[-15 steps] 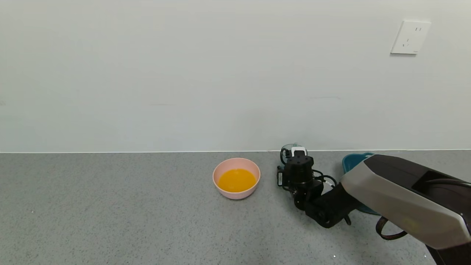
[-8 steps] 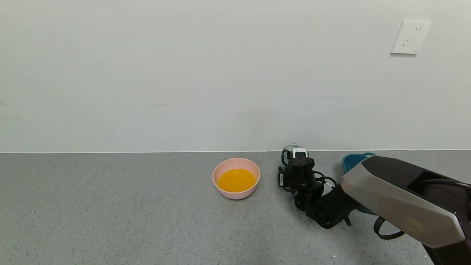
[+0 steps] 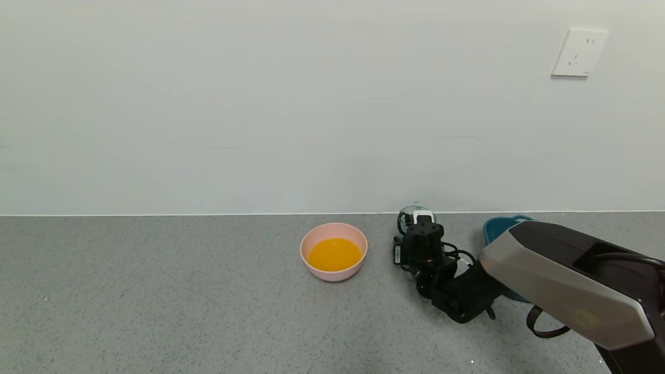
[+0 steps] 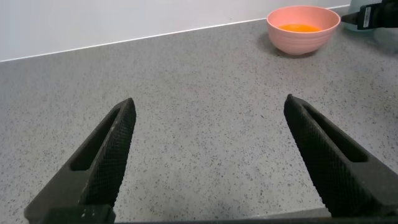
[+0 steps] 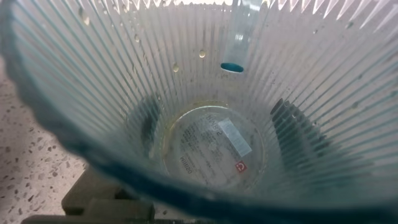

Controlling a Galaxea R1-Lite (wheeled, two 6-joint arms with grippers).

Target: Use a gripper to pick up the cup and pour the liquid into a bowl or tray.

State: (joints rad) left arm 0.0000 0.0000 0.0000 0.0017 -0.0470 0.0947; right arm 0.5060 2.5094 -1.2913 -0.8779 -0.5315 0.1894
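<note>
bowl point(image 3: 334, 251): pale pink, plain. juice point(image 3: 334, 254) in it: opaque orange-yellow. cup point(image 5: 199, 112): translucent blue-green, vertical ribbing, white label with a red mark at the bottom. counter point(image 3: 171, 301): grey speckled. wall point(image 3: 270, 104): off-white, white socket point(image 3: 580, 52). tray point(image 3: 497, 227): dark teal. right arm point(image 3: 566, 285): grey and black.

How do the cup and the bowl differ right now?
The cup is empty, only droplets inside; the bowl holds orange liquid. The cup is ribbed, translucent blue-green; the bowl smooth, opaque pink. The right gripper is at the cup; the bowl stands free. Both are round.
</note>
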